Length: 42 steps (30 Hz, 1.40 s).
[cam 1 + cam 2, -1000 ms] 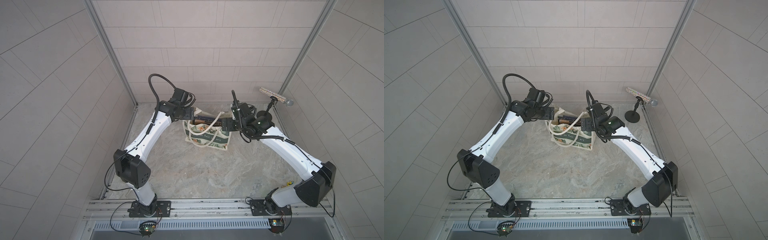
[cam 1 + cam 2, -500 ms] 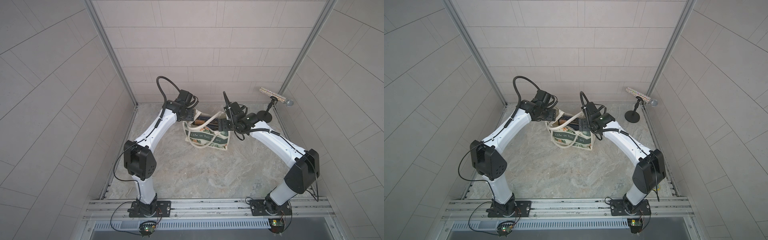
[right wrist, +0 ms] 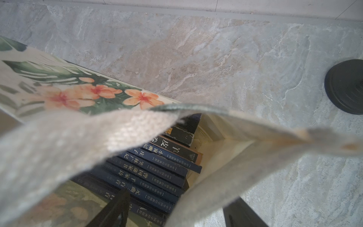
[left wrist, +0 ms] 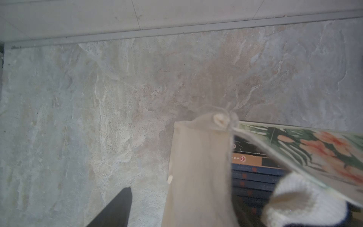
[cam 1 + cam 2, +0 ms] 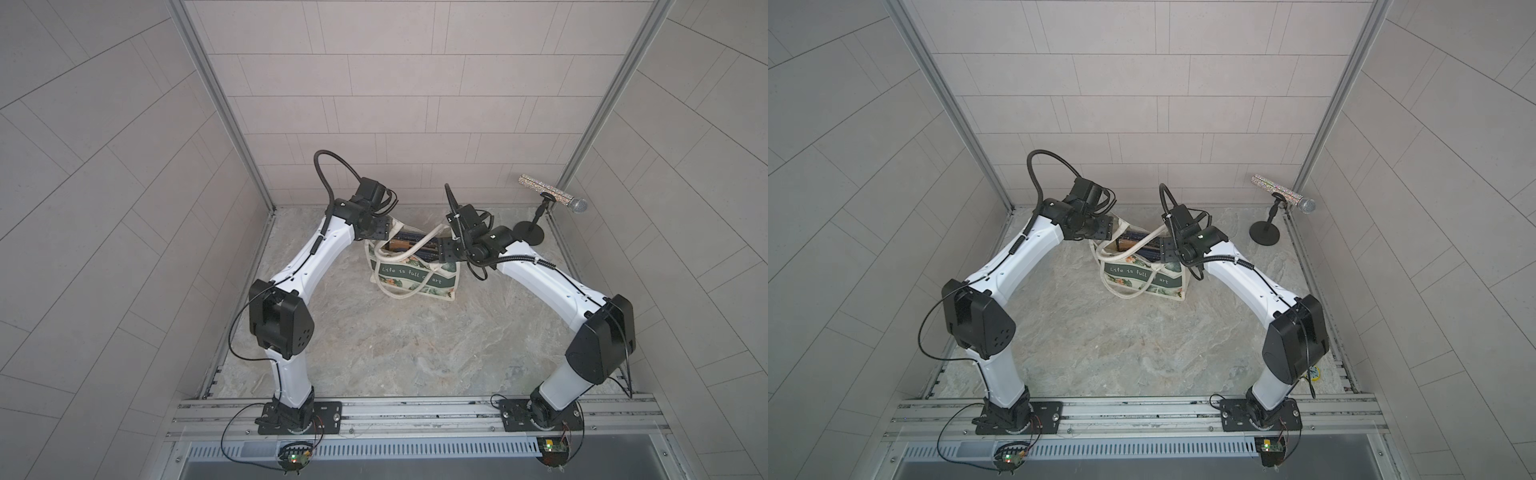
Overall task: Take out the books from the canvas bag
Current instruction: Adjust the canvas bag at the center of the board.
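Your left jaws and right jaws gape at opposite ends of the bag (image 5: 415,282), books (image 3: 157,169) standing inside.

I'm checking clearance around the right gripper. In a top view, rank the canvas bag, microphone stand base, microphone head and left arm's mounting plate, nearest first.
From the right gripper:
1. canvas bag, right at it.
2. microphone stand base, toward the right wall.
3. microphone head, raised, far right corner.
4. left arm's mounting plate, front rail, opposite side.
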Each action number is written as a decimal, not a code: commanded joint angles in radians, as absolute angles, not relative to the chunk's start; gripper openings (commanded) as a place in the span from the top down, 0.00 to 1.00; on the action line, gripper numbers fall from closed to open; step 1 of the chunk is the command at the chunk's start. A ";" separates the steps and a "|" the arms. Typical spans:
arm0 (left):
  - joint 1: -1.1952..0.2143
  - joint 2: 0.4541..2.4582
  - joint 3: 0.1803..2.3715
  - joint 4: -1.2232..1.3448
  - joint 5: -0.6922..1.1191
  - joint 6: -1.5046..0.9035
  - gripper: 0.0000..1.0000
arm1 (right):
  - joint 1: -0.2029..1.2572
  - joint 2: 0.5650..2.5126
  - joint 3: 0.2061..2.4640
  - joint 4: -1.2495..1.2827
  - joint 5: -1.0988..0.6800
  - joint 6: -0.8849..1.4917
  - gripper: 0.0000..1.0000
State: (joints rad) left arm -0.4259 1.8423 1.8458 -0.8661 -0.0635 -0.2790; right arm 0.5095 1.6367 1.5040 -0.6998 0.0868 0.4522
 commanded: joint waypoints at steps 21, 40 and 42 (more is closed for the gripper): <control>-0.435 1.845 1.865 -0.872 -0.058 -0.261 1.00 | 0.501 1.638 1.471 -0.698 0.107 0.446 0.71; -0.434 1.426 1.312 -0.459 -0.134 -0.498 1.00 | 0.544 1.588 1.465 -0.638 -0.020 0.442 1.00; -0.436 1.384 1.243 -0.440 -0.127 -0.556 1.00 | 0.556 1.553 1.400 -0.616 -0.003 0.444 1.00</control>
State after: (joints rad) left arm -0.4351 1.4498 1.2980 -0.5167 -0.0845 -0.4641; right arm 0.5350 1.6196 1.4578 -0.6296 0.0246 0.4374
